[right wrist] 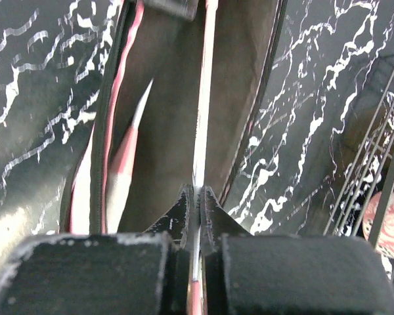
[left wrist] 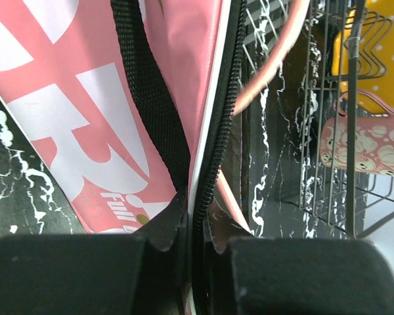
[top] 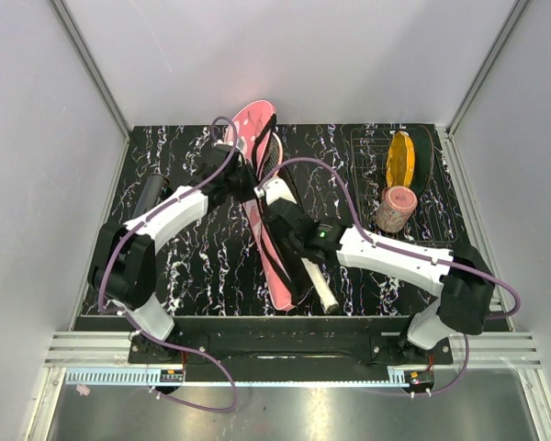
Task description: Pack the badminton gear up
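We see the cover (top: 272,266) lying diagonally across the middle of the black marbled table (top: 193,266), wide end far, narrow end near the arm bases. The left gripper (left wrist: 196,223) is at the cover's wide end, on its left side. Its fingers are pressed together on the zipper (left wrist: 213,131) edge, and the pink face with white lettering sits left of the pinch with a black strap (left wrist: 148,98) running along it. The right gripper (right wrist: 197,203) is at the cover's middle, on its right side, fingers clamped on a thin pale shaft. We read that shaft as a racket's. Past that pinch the cover gapes, dark inside. A pink-and-white tapered piece (right wrist: 123,167) shows in the opening; we can't tell what it is. A racket head (top: 268,152) with its strings shows at the cover's wide end, right of the pink face. In the left wrist view its pink frame sits just right of the zipper. A white handle (top: 320,289) lies just right of the cover's narrow end; we can't tell if the two touch. The black tube (top: 150,193) lies well left of the cover, partly behind the left arm. A wire rack (top: 445,197) stands well right of the cover and holds the yellow disc (top: 402,158) at its far part and the patterned cup (top: 395,209) nearer.
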### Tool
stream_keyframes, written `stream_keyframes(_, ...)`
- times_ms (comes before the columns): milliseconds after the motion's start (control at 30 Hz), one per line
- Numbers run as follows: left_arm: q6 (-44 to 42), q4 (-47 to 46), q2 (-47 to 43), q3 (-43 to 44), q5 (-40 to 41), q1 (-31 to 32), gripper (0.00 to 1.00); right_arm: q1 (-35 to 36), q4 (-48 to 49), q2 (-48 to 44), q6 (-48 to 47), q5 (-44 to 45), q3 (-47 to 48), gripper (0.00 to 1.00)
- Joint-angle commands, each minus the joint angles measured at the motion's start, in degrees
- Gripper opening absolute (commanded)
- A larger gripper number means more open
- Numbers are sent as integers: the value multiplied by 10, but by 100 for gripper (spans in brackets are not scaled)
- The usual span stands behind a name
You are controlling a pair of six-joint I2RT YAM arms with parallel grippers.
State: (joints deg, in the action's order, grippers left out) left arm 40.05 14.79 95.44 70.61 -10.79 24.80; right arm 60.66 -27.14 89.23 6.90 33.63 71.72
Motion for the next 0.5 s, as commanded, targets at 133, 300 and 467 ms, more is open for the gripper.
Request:
stream_keyframes(133, 62, -130, -63, -43, -96, 17, 0, -70, 241, 44, 19, -31, -13, 0)
stream_keyframes(300, 67, -133, -66, -36, -107, 25, 0, -121, 304, 105, 44, -81, 20, 0)
stream_keyframes(467, 71, -134, -64, -31, -110, 27, 0, -126, 308, 170, 36, -102, 75, 0)
